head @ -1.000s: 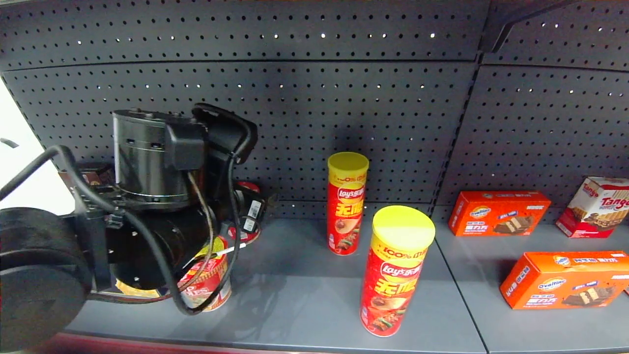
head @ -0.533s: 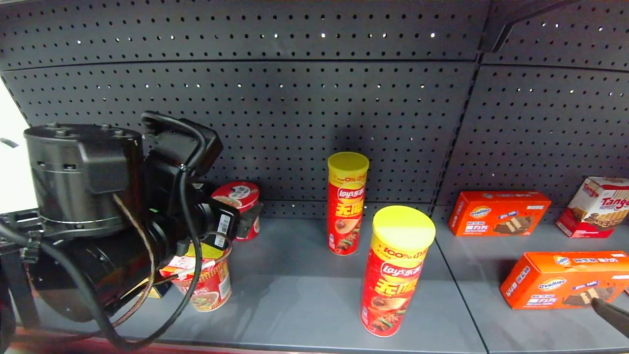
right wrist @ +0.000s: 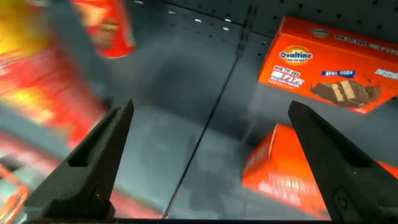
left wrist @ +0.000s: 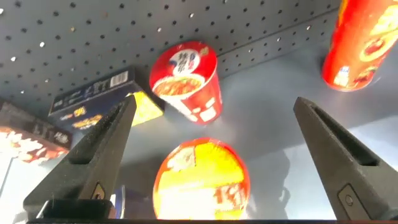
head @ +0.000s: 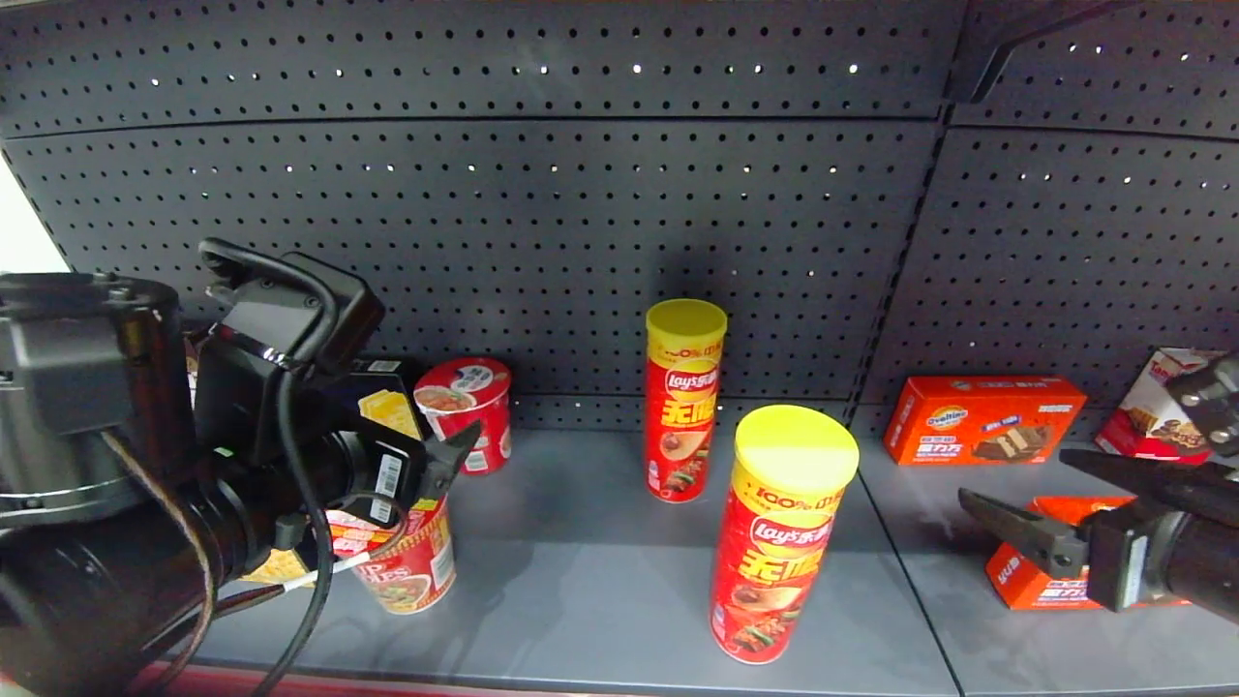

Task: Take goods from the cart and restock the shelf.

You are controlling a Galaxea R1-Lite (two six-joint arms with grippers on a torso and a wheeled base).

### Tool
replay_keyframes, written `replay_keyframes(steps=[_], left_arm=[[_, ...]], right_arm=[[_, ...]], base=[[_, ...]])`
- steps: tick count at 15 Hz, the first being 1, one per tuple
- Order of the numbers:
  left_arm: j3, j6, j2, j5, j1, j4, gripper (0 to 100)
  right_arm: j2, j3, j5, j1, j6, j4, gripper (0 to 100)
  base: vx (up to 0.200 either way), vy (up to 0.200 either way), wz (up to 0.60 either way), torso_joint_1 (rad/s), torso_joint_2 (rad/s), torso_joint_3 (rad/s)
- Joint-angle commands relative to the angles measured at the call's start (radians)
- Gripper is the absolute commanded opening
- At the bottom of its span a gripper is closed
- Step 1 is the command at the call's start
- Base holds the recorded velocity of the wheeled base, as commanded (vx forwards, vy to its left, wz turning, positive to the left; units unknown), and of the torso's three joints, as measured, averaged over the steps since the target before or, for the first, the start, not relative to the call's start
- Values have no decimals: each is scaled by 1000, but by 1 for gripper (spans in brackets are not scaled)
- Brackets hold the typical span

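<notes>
Two noodle cups stand at the left of the shelf [head: 581, 581]: the near cup [head: 402, 566] by the front edge, the far cup [head: 465, 411] back by the pegboard [head: 581, 242]. My worry is the near cup. The left arm's cable [head: 315, 590] hangs close beside it, so I judge a careless pull-back could snag it and tip it over the edge. The left end effector [left wrist: 214, 106] is spread wide above that cup, gripping nothing. The right end effector [head: 1016, 479] is equally spread and empty over the near orange box [head: 1016, 586], right of the tall near can [head: 779, 532], which a sideways sweep could topple.
</notes>
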Motion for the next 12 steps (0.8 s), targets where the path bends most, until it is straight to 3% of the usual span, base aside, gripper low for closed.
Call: replay_keyframes(steps=[1, 4, 9, 12], left_arm=[[29, -3, -21, 2, 1, -8, 100], [46, -2, -21, 2, 15, -14, 100], [9, 1, -6, 1, 57, -15, 100], [1, 0, -6, 1, 60, -14, 100]], right_arm=[[148, 16, -19, 8, -1, -33, 100], [180, 33, -22, 56, -1, -34, 100], [188, 53, -162, 155, 1, -28, 100], [228, 50, -163, 174, 25, -36, 100]], base=[[0, 0, 0, 0, 0, 0], [0, 0, 0, 0, 0, 0], [0, 0, 0, 0, 0, 0], [0, 0, 0, 0, 0, 0]])
